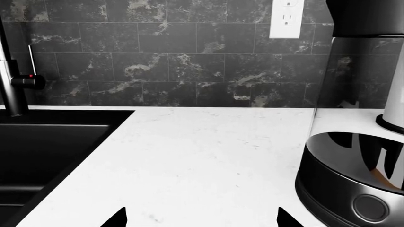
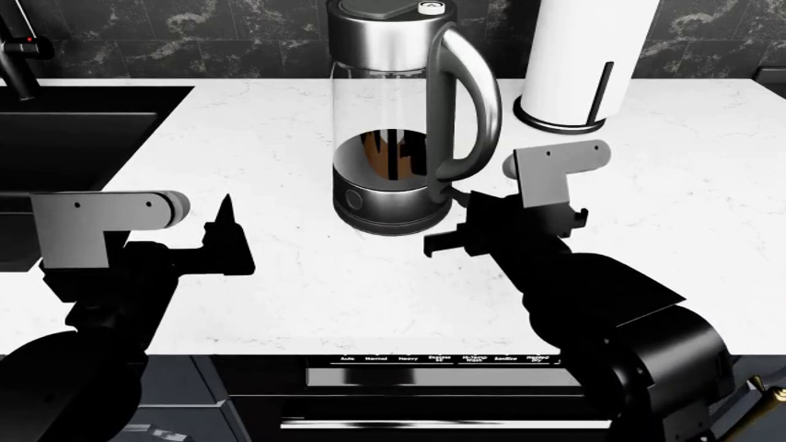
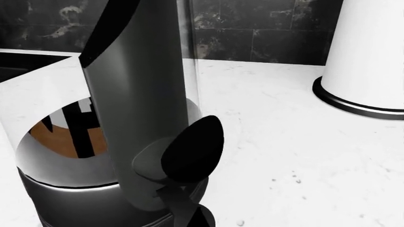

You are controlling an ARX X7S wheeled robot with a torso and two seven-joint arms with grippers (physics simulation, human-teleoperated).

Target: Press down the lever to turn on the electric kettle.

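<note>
The electric kettle [image 2: 390,120] stands upright mid-counter: glass body, steel lid and base, loop handle [image 2: 477,92] on its right side. Its lever [image 3: 192,149] is a dark stubby tab at the handle's foot, just above the base. My right gripper [image 2: 433,247] is shut and empty. It sits low beside the base on the handle side, and in the right wrist view my right gripper [image 3: 200,218] lies at the lever, touching it. My left gripper [image 2: 227,235] is open and empty, to the left of the kettle [image 1: 353,179].
A white paper-towel roll [image 2: 587,60] stands behind the kettle to the right. A black sink [image 2: 74,120] with a faucet [image 1: 13,75] fills the counter's left. The kettle base has a round button [image 1: 370,207]. A wall outlet [image 1: 286,19] sits on the dark backsplash.
</note>
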